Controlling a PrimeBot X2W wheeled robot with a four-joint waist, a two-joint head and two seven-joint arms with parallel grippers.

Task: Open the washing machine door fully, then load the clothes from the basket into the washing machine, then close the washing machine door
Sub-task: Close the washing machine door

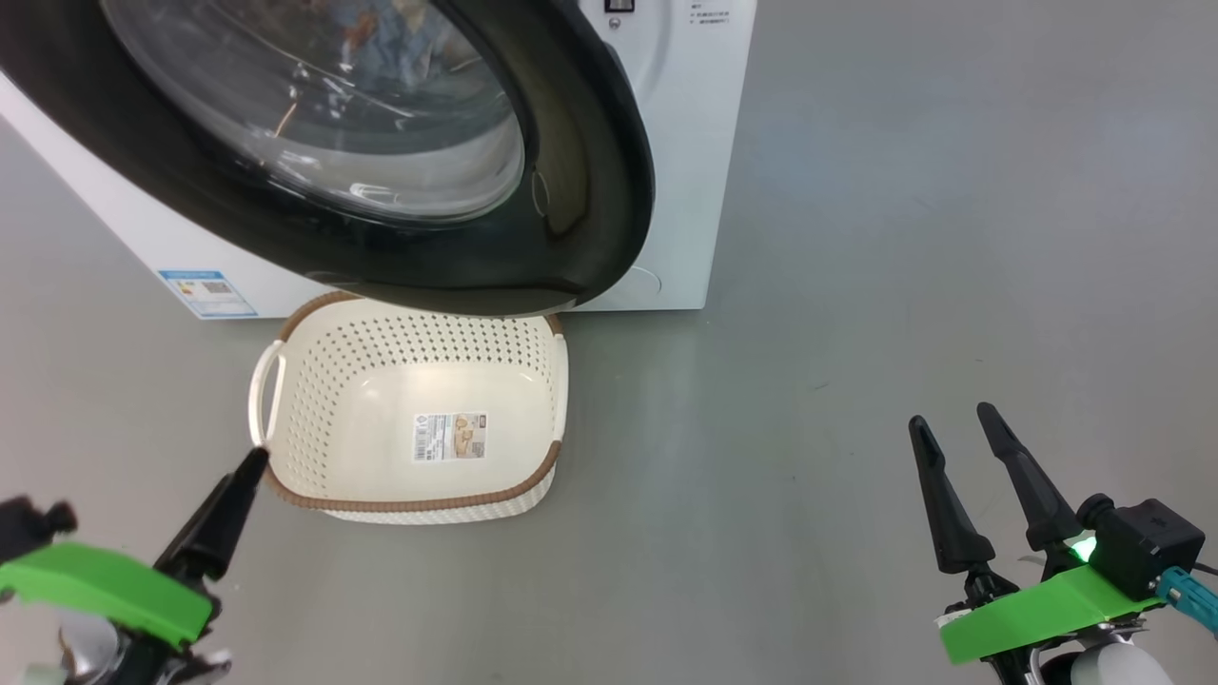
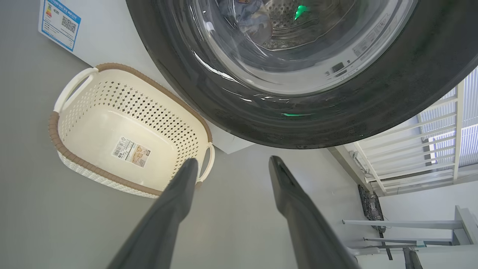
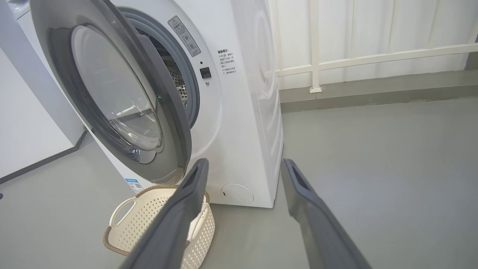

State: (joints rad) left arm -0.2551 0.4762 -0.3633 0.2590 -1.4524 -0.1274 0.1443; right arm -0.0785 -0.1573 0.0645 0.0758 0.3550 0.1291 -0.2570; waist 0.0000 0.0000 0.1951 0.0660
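Loading complete, door closing pending. The basket [image 1: 409, 501] sits on the floor [image 1: 856, 333] with only its paper label inside. Directly behind the basket stands the washing machine [image 1: 695, 143]. The washing machine door [image 1: 609, 190] hangs ajar above the basket's far rim. Blue fabric seen through the glass, above and beyond the basket, is probably the clothes [image 1: 400, 43] lying in the drum, though reflections blur the outline. The left fingers [image 2: 179, 198] are spread wide and hold nothing, their tips just beside the basket's near left corner; whether one tip touches the handle cannot be told. The right fingers [image 1: 945, 495] are likewise spread wide and empty, well apart from the basket on its right. The step in hand is judged to be closing the door. It is best done by pressing the flat of a finger against the black rim at its free edge, on the basket's right side. Pushing steadily toward the machine should continue until the latch catches. The door's lower rim should pass over the basket without catching it, and no fabric should trail across the seal.
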